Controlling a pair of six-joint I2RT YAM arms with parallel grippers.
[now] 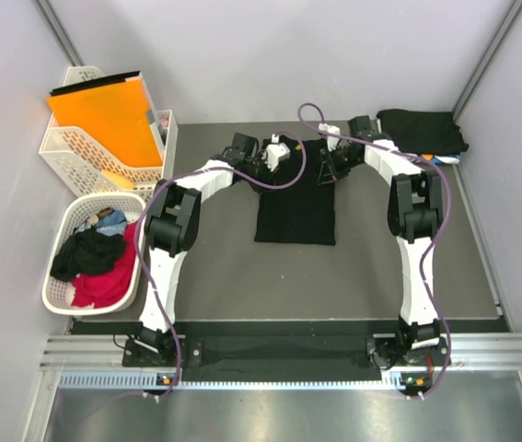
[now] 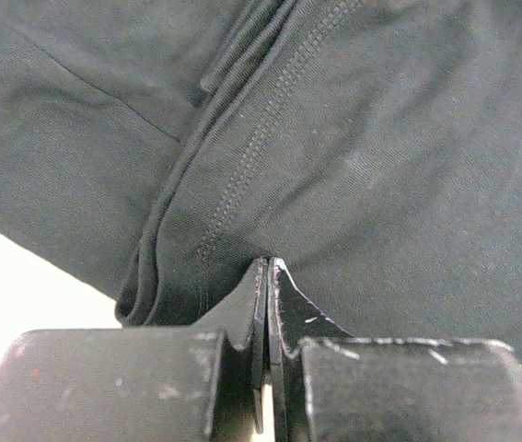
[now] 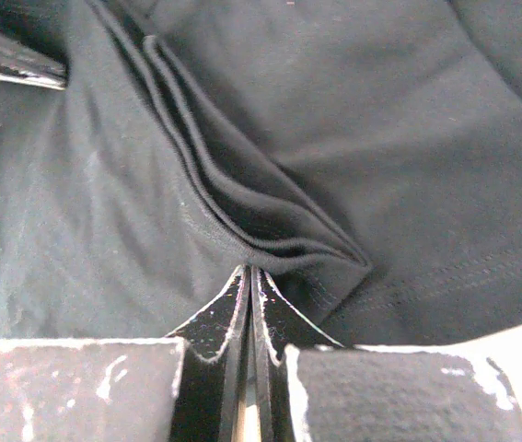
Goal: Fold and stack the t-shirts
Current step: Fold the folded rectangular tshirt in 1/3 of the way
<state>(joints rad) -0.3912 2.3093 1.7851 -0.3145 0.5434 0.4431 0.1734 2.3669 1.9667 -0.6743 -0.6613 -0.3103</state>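
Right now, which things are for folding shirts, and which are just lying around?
For the job: black t-shirt, pinched by left tool and right tool; folded stack; heaped shirts.
Just lying about: orange folder; white trays; round basket.

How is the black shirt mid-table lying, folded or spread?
Folded: the black shirt lies as a narrow rectangle with no sleeves showing; wrist views show stacked cloth layers.

1. Orange flat folder [image 1: 104, 124], standing tilted inside the rectangular basket.
2. White lattice rectangular basket [image 1: 75, 155], at the far-left corner of the table [image 1: 362, 276].
3. White lattice oval basket [image 1: 56, 296], at the table's left edge, just near of the rectangular one.
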